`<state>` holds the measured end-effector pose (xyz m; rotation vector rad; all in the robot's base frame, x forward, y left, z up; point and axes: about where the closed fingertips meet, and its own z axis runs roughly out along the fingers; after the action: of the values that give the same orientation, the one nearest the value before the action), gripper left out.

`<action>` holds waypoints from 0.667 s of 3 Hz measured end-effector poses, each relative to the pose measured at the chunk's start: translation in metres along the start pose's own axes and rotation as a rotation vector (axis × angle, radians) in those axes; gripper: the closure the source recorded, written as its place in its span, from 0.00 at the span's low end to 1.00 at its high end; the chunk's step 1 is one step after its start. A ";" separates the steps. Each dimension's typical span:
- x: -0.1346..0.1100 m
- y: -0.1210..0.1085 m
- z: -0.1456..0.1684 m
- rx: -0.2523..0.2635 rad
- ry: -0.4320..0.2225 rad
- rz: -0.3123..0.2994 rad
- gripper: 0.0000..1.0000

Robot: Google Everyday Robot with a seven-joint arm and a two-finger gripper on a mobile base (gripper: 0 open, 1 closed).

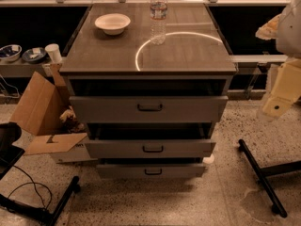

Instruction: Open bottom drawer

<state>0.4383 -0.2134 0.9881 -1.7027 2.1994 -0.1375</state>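
Three drawers; the bottom drawer (151, 170) sits at the cabinet (188, 55) foot, barely ajar.
The gripper (278, 102) hangs off the cabinet's right edge, grip state cannot be told; risk: hooking the middle handle (153, 149) just above instead.

Gripper (277, 105) hangs right of the bottom drawer (151, 170).

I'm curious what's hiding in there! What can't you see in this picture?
All in the camera view:
Inside the bottom drawer: the middle drawer above covers it, plus shadow.
Inside the middle drawer and top drawer: too dark.
The tool, off to the right of the cabinet, away from the drawers: partly cut off by the right edge.
The bottom of the cardboard box on the left: hidden by its side.
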 end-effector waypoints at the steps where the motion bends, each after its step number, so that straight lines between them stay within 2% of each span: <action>1: 0.000 0.000 0.000 0.000 0.000 0.000 0.00; 2: 0.000 0.012 0.023 -0.015 0.010 0.007 0.00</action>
<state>0.4348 -0.2064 0.9629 -1.7053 2.2194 -0.1281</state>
